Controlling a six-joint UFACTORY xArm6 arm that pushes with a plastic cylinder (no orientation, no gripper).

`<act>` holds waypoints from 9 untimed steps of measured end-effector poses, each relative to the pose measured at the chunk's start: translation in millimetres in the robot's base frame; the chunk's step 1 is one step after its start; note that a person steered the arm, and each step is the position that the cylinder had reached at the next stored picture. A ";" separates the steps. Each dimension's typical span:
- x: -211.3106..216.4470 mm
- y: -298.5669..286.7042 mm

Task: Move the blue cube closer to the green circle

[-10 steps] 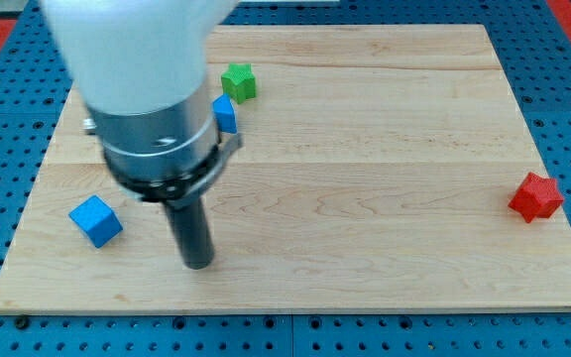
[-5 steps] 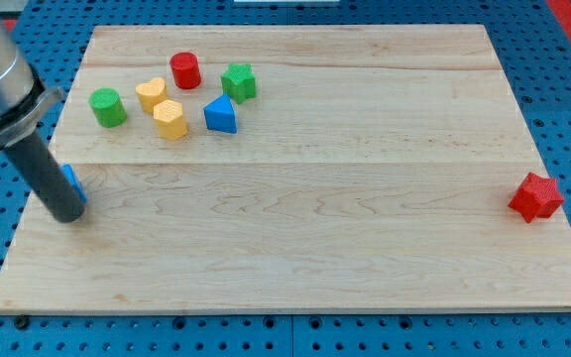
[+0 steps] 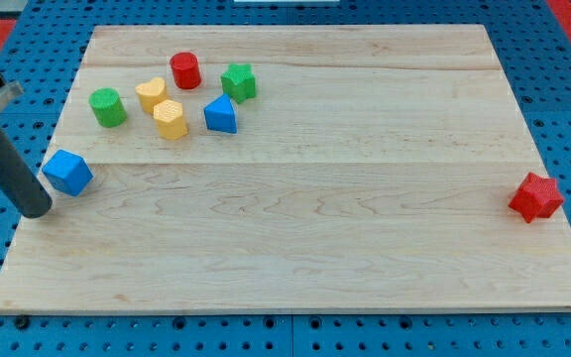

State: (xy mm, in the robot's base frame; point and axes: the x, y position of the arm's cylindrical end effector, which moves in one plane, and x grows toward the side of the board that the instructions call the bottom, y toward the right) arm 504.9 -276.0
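The blue cube [image 3: 67,172] lies near the board's left edge, below the green cylinder [image 3: 107,106], which stands at the upper left. My tip [image 3: 36,210] rests at the board's left edge, just left of and slightly below the blue cube, close to it. The dark rod slants up to the view's left edge.
Right of the green cylinder sit a yellow heart-like block [image 3: 150,94], a yellow hexagon [image 3: 170,119], a red cylinder [image 3: 184,70], a green star [image 3: 238,81] and a blue triangular block [image 3: 221,115]. A red star [image 3: 535,196] lies at the far right. The wooden board [image 3: 365,218] lies on a blue pegboard.
My rod swung from the board's middle left out to the left edge. The blue cube shifted up and left, closer to the green cylinder, and now shows fully.
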 end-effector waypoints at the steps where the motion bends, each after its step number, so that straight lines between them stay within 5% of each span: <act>1: -2.6 11.8; 9: -112.1 69.5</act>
